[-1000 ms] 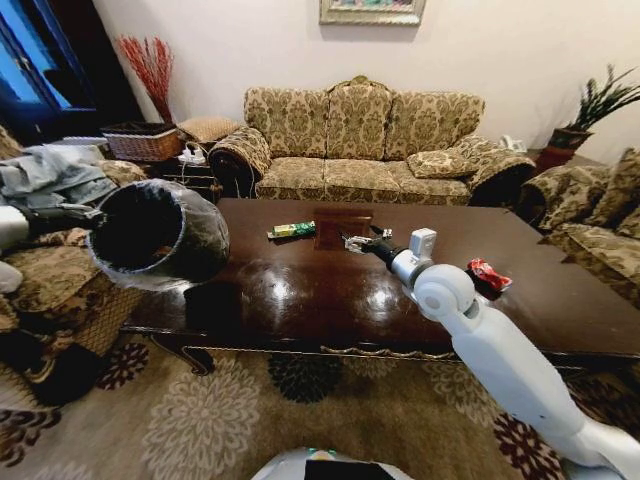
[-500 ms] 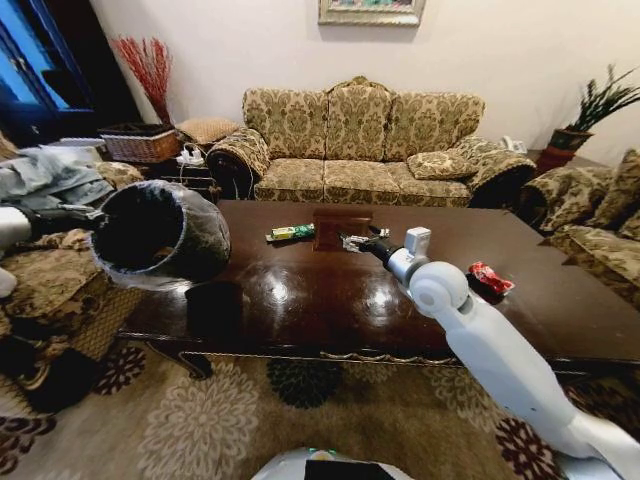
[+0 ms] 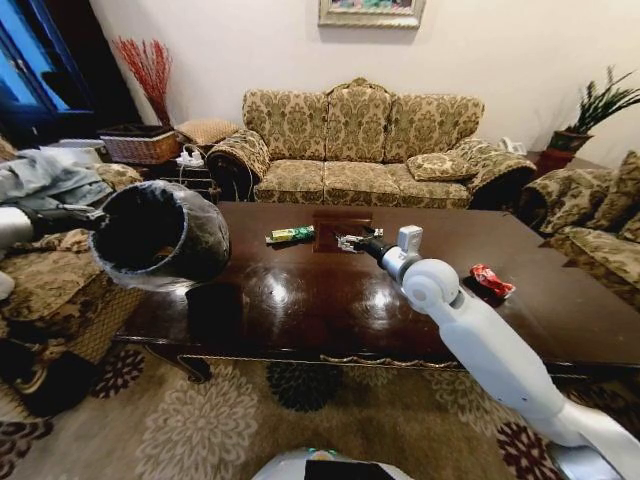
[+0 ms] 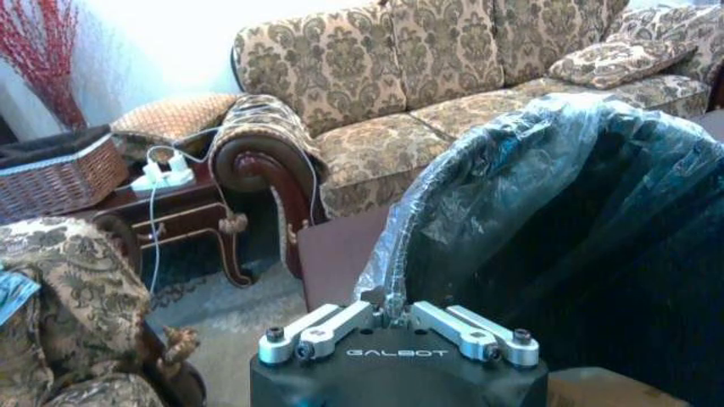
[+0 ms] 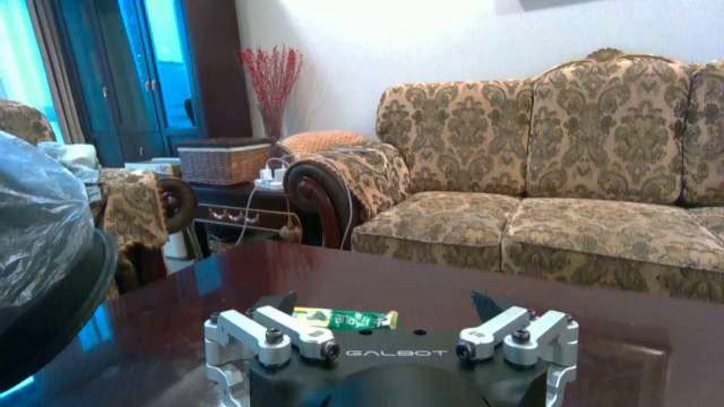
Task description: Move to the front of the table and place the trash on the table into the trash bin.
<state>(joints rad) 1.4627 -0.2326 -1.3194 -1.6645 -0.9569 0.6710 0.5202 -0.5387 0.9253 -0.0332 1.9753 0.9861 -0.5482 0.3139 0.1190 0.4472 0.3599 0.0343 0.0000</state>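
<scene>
Left gripper [image 4: 391, 315] clamped on rim of round black plastic-lined trash bin [image 3: 158, 236] (tilted) at table's 9 o'clock. Right gripper [image 3: 356, 241], fingers spread, above glossy dark-brown wooden table [image 3: 300, 300] centre; green flat packet [image 3: 290, 234] at gripper's 9 o'clock, crumpled red wrapper [image 3: 490, 280] at 3 o'clock.

A patterned sofa [image 3: 360, 140] stands against the white wall, and everything else sits around it. A loose cushion [image 3: 440, 164] lies on its seat near one arm. Above it hangs a framed picture [image 3: 372, 11] (cut off by the frame's top edge). Off one end are a wicker basket [image 3: 140, 143], red dried branches [image 3: 150, 68] and a white power strip [image 4: 159, 173]. Off the other end stands a potted plant [image 3: 592, 112]. A floral rug [image 3: 230, 420] covers the floor before it.
</scene>
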